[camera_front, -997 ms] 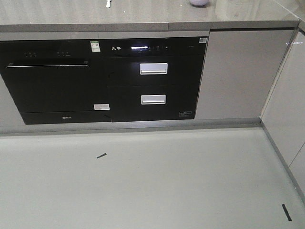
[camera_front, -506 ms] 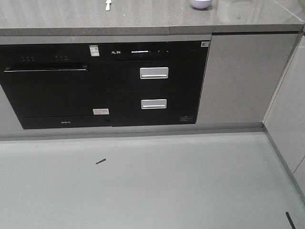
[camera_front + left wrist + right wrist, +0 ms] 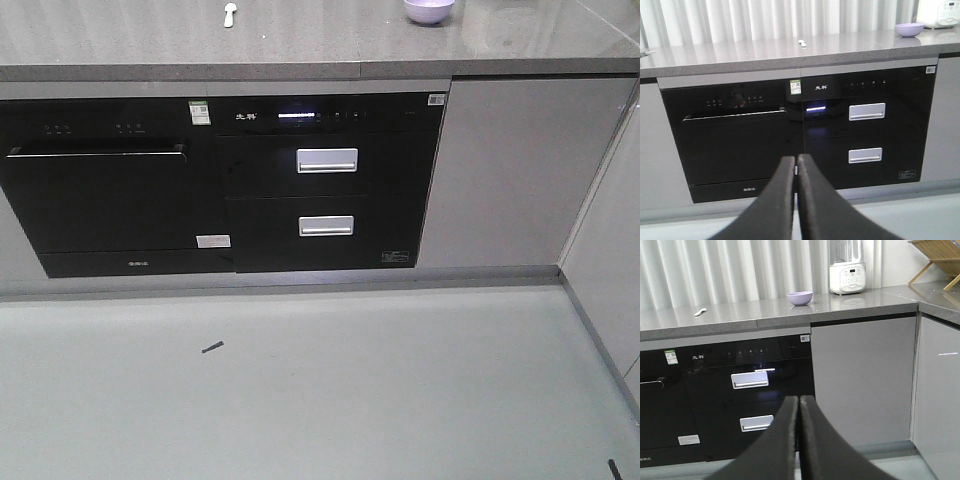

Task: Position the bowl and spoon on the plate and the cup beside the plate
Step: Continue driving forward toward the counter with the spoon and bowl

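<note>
A lavender bowl [image 3: 429,11] stands on the grey counter at the top right of the front view, and shows too as the bowl [image 3: 909,30] and the bowl [image 3: 800,298] in the wrist views. A small pale spoon [image 3: 229,13] lies on the counter to its left, seen again as the spoon [image 3: 802,43] and the spoon [image 3: 700,312]. The plate and the cup are out of view. My left gripper [image 3: 796,161] and right gripper [image 3: 799,401] are both shut on nothing, well short of the counter and below its top.
Black built-in appliances [image 3: 220,180] with silver drawer handles [image 3: 326,160] fill the cabinet front under the counter [image 3: 300,50]. A white blender [image 3: 847,271] stands behind the bowl, and a wooden rack [image 3: 940,257] at the far right. A side cabinet [image 3: 610,240] juts out on the right.
The front view has shifted: the counter and cabinets sit lower in the frame, so more of the bowl and spoon show. The floor marks have slid down.
</note>
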Controlling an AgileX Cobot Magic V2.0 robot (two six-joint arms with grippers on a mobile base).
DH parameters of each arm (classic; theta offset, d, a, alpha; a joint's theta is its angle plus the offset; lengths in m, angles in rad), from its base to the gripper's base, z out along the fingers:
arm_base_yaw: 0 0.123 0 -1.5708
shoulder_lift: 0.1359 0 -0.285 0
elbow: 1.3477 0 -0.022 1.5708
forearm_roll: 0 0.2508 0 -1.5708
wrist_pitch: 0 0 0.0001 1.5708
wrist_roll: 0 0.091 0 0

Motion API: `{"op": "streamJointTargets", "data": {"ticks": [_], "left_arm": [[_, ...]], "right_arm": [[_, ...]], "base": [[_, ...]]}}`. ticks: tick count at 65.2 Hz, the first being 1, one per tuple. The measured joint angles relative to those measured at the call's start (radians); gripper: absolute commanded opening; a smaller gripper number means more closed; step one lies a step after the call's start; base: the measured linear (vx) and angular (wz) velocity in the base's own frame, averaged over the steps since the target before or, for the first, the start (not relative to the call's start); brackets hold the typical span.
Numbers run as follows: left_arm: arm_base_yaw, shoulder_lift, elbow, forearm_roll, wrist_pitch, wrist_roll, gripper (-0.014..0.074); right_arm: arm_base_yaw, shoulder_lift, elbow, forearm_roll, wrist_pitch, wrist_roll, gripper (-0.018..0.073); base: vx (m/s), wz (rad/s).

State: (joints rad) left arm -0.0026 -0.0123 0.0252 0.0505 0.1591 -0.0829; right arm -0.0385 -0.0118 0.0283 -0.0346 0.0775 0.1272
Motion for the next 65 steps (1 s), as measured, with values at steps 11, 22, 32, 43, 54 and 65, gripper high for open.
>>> {"op": "streamJointTargets", "data": {"ticks": [11, 22, 32, 43, 54, 65], "left_arm": [[0.000, 0.000, 0.000, 0.000, 0.000, 0.000, -0.0006], [0.000, 0.000, 0.000, 0.000, 0.000, 0.000, -0.0006], [0.000, 0.000, 0.000, 0.000, 0.000, 0.000, -0.0006], [0.000, 0.000, 0.000, 0.000, 0.000, 0.000, -0.0006], [0.000, 0.000, 0.000, 0.000, 0.000, 0.000, -0.0006], [0.000, 0.000, 0.000, 0.000, 0.000, 0.000, -0.0006]], "right_arm": [[0.000, 0.000, 0.000, 0.000, 0.000, 0.000, -0.0006], [0.000, 0.000, 0.000, 0.000, 0.000, 0.000, -0.0006], [0.000, 0.000, 0.000, 0.000, 0.000, 0.000, -0.0006], [0.000, 0.000, 0.000, 0.000, 0.000, 0.000, -0.0006], [0.000, 0.000, 0.000, 0.000, 0.000, 0.000, -0.0006], [0.000, 0.000, 0.000, 0.000, 0.000, 0.000, -0.0006]], "base": [[0.06, 0.01], [0.05, 0.01], [0.05, 0.01], [0.04, 0.01], [0.04, 0.01], [0.04, 0.01]]}}
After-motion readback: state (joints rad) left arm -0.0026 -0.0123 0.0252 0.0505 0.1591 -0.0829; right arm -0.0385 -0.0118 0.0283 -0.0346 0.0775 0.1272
